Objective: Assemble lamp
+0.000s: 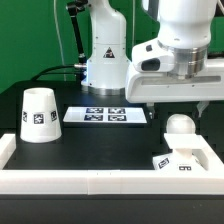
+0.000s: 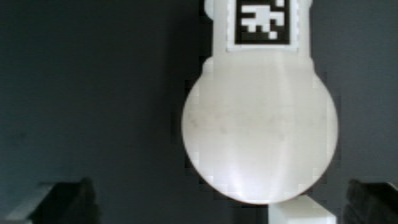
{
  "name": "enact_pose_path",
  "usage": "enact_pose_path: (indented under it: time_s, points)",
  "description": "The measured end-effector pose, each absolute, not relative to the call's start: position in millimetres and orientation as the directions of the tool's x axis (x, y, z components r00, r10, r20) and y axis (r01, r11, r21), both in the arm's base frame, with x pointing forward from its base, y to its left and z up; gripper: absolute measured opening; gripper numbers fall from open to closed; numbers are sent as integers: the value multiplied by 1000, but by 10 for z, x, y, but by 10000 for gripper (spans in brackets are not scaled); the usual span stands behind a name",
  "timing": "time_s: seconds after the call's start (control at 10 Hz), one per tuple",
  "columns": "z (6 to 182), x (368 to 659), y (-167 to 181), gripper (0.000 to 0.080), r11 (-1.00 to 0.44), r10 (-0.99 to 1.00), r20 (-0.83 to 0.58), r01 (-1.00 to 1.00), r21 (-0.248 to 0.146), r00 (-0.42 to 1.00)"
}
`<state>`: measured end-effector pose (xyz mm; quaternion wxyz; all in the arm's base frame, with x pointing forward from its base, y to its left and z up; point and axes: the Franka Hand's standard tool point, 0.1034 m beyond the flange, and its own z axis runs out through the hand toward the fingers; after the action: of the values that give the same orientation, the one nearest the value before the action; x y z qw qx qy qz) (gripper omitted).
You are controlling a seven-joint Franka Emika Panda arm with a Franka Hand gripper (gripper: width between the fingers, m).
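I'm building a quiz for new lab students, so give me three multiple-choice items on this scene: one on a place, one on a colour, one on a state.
1. The shade stands:
A) at the exterior view's right
B) at the exterior view's left
C) held in the jaws

2. The shade is:
A) white
B) red
C) blue

3. The jaws are:
A) shut on the shade
B) shut on nothing
C) open, either side of the bulb

Key:
1 B, it stands near that view's left edge.
2 A, white with a black tag.
3 C, the wrist view shows gaps beside the bulb.

White shade (image 1: 38, 115) standing, bulb (image 1: 180, 126) near base (image 1: 188, 160)
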<state>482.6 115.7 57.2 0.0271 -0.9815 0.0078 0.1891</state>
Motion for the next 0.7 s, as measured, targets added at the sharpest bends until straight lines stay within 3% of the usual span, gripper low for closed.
enact_pose_path:
  time_s: [0.3, 0.7]
  points:
    - [631, 4878, 1243, 699, -998, 34, -516, 3, -61, 856]
    - [558, 4833, 1217, 699, -998, 46, -688, 5, -62, 724]
